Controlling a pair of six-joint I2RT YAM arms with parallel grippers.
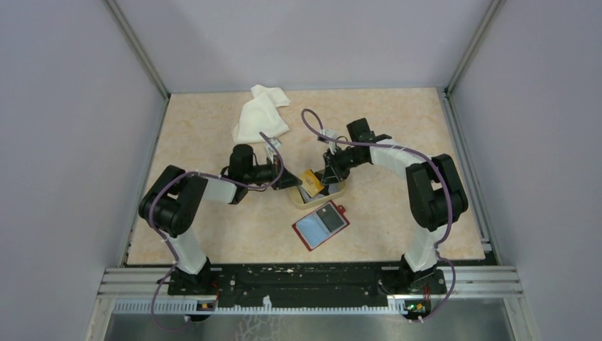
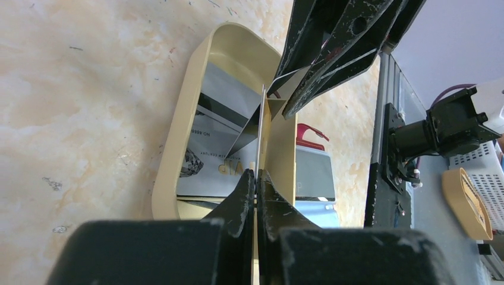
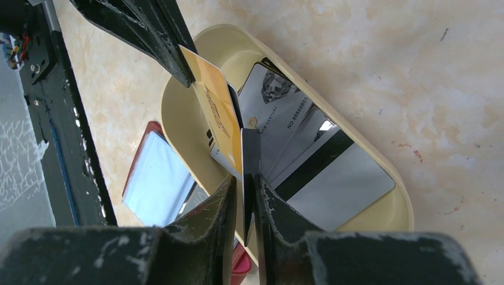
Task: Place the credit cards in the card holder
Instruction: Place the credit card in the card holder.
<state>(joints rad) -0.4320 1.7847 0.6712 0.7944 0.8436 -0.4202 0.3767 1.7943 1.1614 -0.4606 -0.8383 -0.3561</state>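
Observation:
A yellow-orange credit card (image 3: 217, 116) hangs on edge above the tan dish (image 3: 404, 208). My left gripper (image 2: 257, 175) is shut on one end of it; in the left wrist view the card (image 2: 260, 130) shows as a thin line. My right gripper (image 3: 245, 181) straddles a separate dark card, barely open, with a slit between one finger and the card. More grey and dark-striped credit cards (image 3: 321, 160) lie in the dish. The red card holder (image 1: 321, 224) lies unfolded just in front of the dish (image 1: 341, 190), clear pockets up.
A crumpled white cloth (image 1: 259, 117) lies at the back of the table. Grey walls close in both sides and the back. The black base rail (image 1: 305, 277) runs along the near edge. Both arms meet over the dish mid-table.

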